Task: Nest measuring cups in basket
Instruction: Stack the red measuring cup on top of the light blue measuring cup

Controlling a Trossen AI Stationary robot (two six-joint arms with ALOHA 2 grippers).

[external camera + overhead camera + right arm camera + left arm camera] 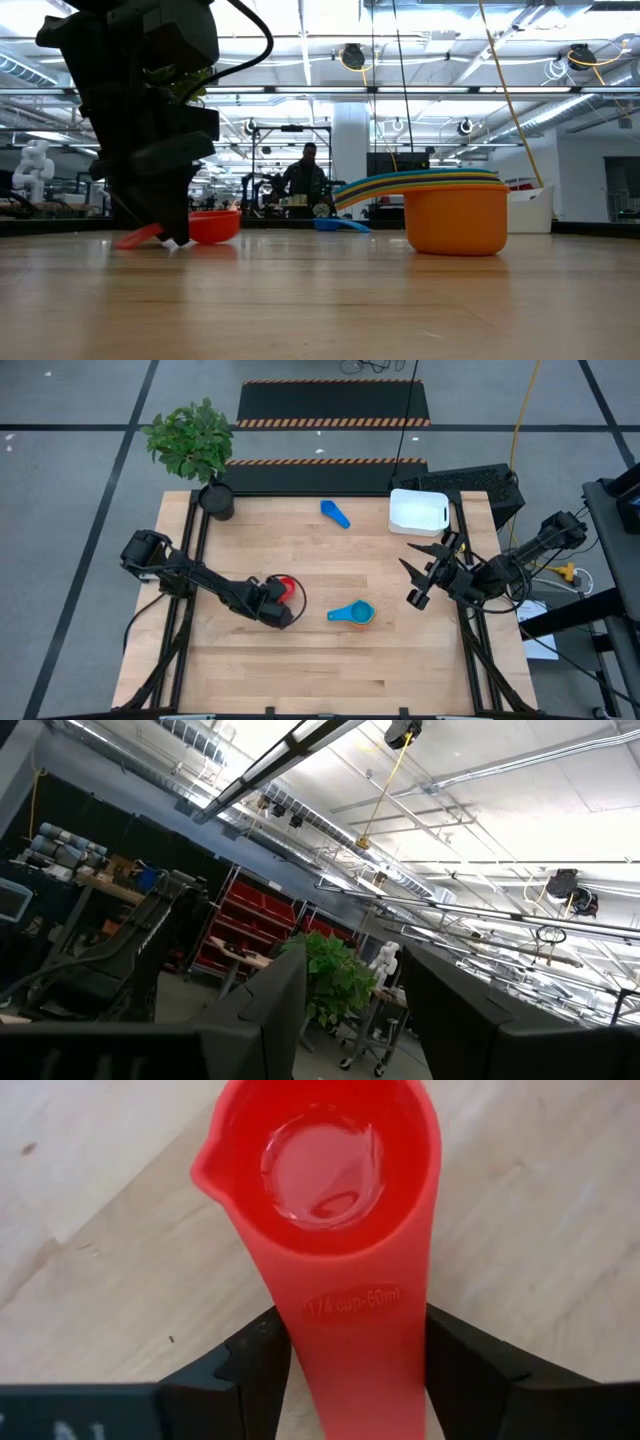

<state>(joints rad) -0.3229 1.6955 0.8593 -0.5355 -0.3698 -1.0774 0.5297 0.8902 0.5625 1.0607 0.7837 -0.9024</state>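
A red measuring cup (330,1170) sits upright on its base on the wooden table, left of centre. My left gripper (355,1350) is down at its handle, closing on it. A stack of nested cups (352,615), orange at the bottom with light blue showing on top, stands near the table's middle. A single blue cup (335,513) lies toward the far edge. The white basket (418,510) stands at the far right. My right gripper (415,575) hangs raised over the table's right side, open and holding nothing. My left gripper is closing around the red cup's flat handle (355,1315) with its two fingers, one at each long edge, just behind the bowl. The fingers come steeply from above and lie across the handle. The cup stays upright with its bowl (215,225) on the table.
A dark plant pot (215,500) with a green plant stands at the table's far left corner. Bare wood lies along the near half of the table. A person stands in the room beyond the far edge in the low view.
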